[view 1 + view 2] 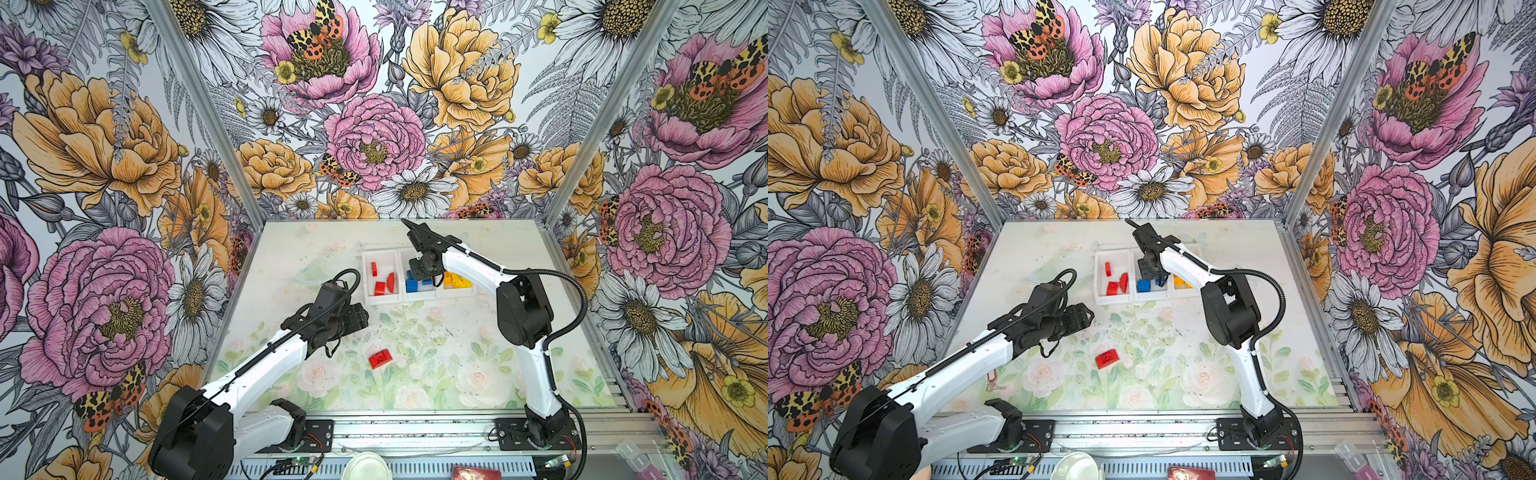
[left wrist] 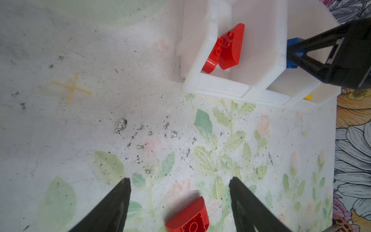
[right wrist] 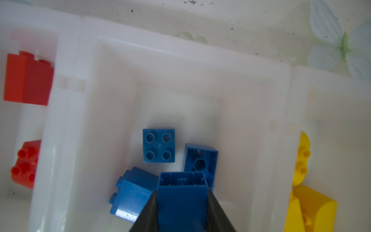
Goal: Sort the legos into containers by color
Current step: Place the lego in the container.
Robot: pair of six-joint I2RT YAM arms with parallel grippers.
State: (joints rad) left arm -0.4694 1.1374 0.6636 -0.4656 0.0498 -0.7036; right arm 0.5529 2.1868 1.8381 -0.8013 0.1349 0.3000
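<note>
The worktop (image 1: 457, 365), printed with pale roses and leaves, is the floor of a cell with bold floral walls (image 1: 104, 145). Two white-and-black arms reach over it from the near rail. The left arm (image 1: 270, 357) stretches low toward the middle, and the right arm (image 1: 536, 374) bends forward to the far side.

On that far side sits the white tray (image 1: 382, 300), three open bins joined in a row. The bin at the left-arm end (image 1: 365, 274) holds a few red bricks (image 1: 380, 287). The middle bin (image 3: 180, 100) holds blue bricks (image 1: 411, 284), and the bin at the right-arm end (image 1: 457, 293) holds yellow bricks (image 1: 457, 281).

The right claw (image 3: 181, 192) hangs over the middle bin with its jaws drawn narrow, a finger on each side of a blue brick (image 3: 181, 178) whose hollow underside shows in the wrist view. Three more blue bricks lie on the bin floor beneath: one studs-up (image 3: 158, 145), one underside-up (image 3: 200, 160) and one on its side (image 3: 132, 192). Whether the held brick touches them cannot be told.

The left claw (image 2: 179, 179) stands wide with nothing between its fingers. One loose red brick (image 1: 379, 359) with a curved top is seen in both top views. It lies alone on the worktop — well apart from the tray and near the left claw.
</note>
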